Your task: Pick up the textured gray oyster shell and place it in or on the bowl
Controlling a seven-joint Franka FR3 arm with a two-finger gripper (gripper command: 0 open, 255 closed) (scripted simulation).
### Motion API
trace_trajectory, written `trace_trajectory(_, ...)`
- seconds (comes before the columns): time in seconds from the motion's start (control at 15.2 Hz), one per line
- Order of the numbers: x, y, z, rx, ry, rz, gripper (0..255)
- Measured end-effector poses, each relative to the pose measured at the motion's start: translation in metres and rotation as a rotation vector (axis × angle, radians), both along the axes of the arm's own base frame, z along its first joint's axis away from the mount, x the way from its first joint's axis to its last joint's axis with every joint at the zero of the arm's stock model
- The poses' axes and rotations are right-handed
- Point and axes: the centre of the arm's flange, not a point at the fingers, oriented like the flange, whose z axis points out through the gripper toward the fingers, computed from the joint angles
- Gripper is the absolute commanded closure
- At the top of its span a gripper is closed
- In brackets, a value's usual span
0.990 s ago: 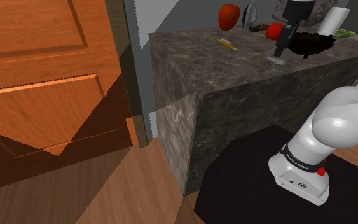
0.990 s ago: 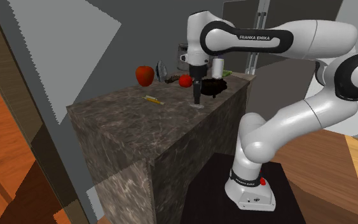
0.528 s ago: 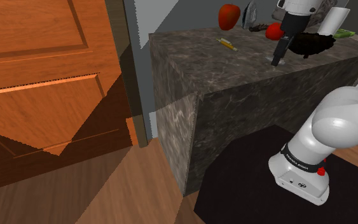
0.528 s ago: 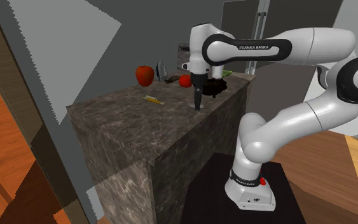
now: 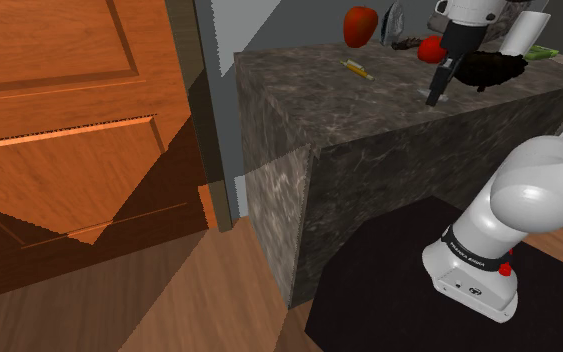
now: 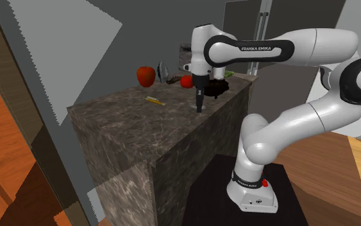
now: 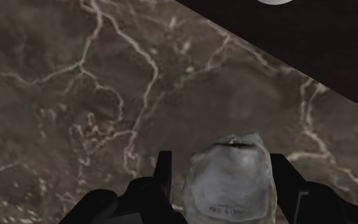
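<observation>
A pale grey, rough oyster shell (image 7: 231,181) lies on the dark marbled counter (image 5: 349,115), between the two black fingers of my gripper (image 7: 222,164). The fingers stand apart on either side of the shell, and a thin gap shows at one of them. Seen from the shoulder, the gripper (image 5: 435,95) reaches down to the counter top near its front edge and covers most of the shell. A dark bowl (image 5: 494,68) sits just behind the gripper towards the shoulder view's right; it also appears as the dark bowl (image 6: 216,87) beyond the gripper (image 6: 199,108).
A big red fruit (image 5: 360,25), a small red one (image 5: 430,48), a thin yellow item (image 5: 356,68) and a white cup (image 5: 524,35) share the counter. A wooden door (image 5: 69,120) stands at the shoulder view's left. The counter edge drops off close to the shell.
One second ago the gripper hung a little above the shell; it has come down around it. Over the last half second nothing has visibly moved.
</observation>
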Motion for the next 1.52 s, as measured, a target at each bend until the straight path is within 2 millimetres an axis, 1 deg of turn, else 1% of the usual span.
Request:
trace_trajectory(0.66,0.000,0.000,0.002,-0.001,-0.001,0.000,255)
trace_trajectory(0.92,0.000,-0.001,0.019,-0.001,0.002,0.000,255)
trace_trajectory(1.52,0.000,0.001,0.068,-0.001,0.002,0.000,255)
